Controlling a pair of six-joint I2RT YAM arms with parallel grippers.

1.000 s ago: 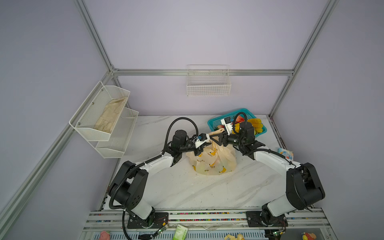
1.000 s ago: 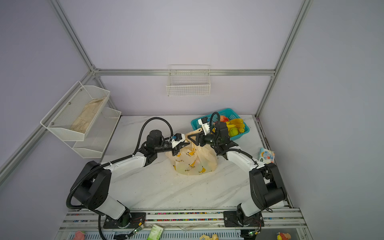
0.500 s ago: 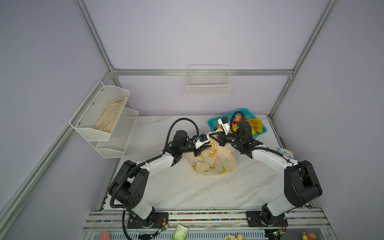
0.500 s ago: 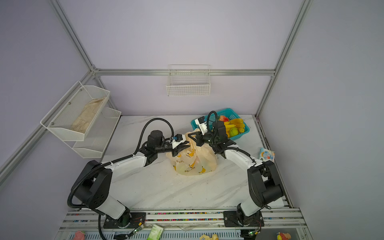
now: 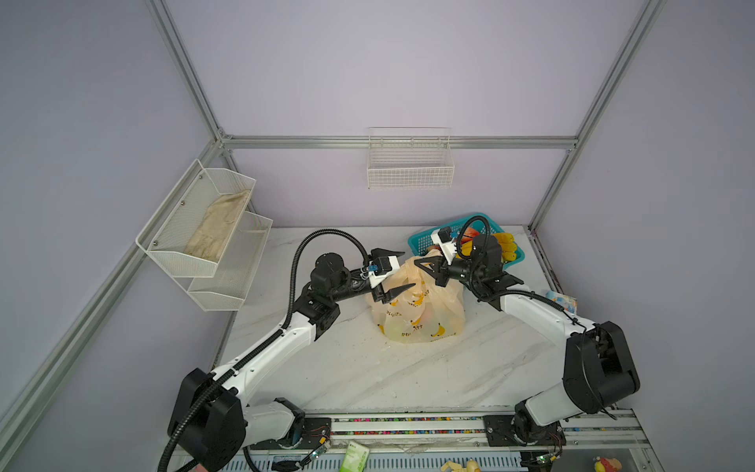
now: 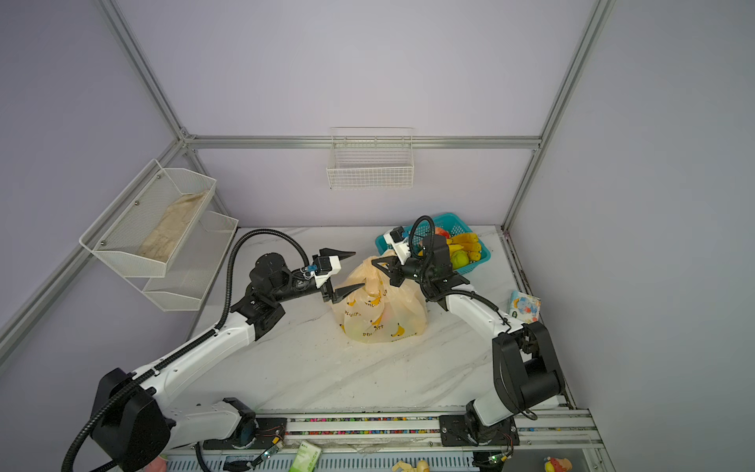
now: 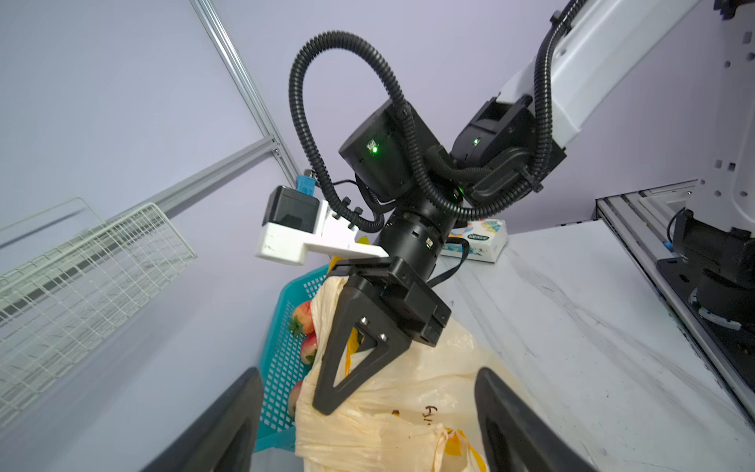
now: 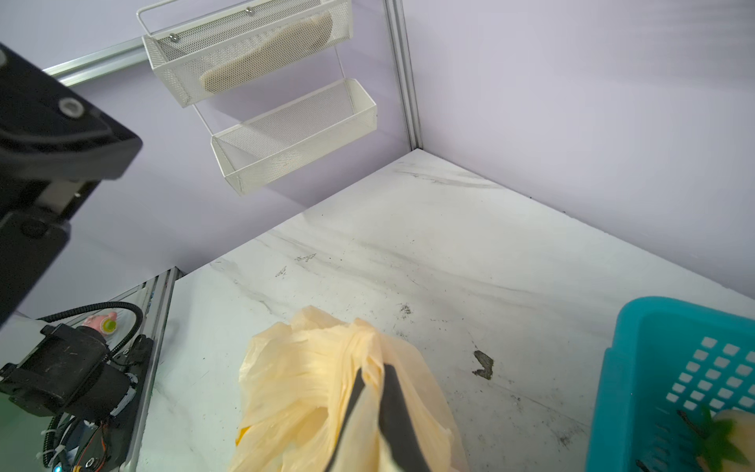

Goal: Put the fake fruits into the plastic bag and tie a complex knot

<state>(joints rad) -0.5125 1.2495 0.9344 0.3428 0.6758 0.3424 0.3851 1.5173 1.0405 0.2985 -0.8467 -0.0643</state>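
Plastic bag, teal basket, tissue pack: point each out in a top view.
plastic bag (image 5: 425, 323), in a top view, on its banana-printed side.
teal basket (image 5: 421, 244), in a top view, on its bare mesh wall.
tissue pack (image 6: 525, 306), in a top view, on its printed top face.

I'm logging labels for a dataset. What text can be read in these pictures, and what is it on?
"かわ": black print low on the bag; the rest of the line is lost in folds.
"ナナ": it seems, also on the bag, only part of a word.
Tissue pack: label too blurred to read.
Green packet by the front rail: print too small to read.
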